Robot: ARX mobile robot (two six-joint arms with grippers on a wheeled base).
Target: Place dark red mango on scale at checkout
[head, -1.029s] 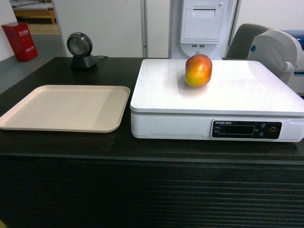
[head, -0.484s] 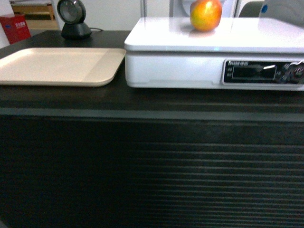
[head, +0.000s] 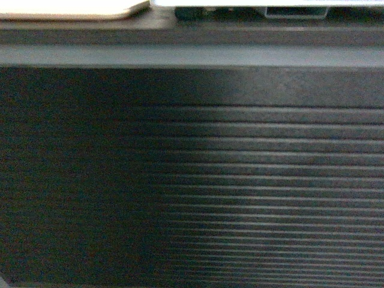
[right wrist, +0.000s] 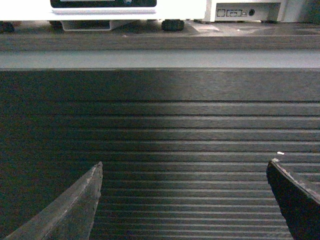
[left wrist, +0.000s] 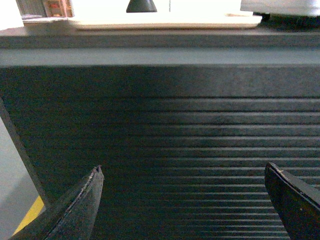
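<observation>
- Filling the head view: ribbed black checkout surface front.
- Scale base and beige tray edge sit atop it.
- Mango out of sight.
- Left tool and right tool spread wide, empty, facing the slats.

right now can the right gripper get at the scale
Probably not as it stands. The right gripper is open and empty, low in front of the checkout's ribbed front, while the scale sits up on the counter top above it. The arm would need to rise first.
</observation>
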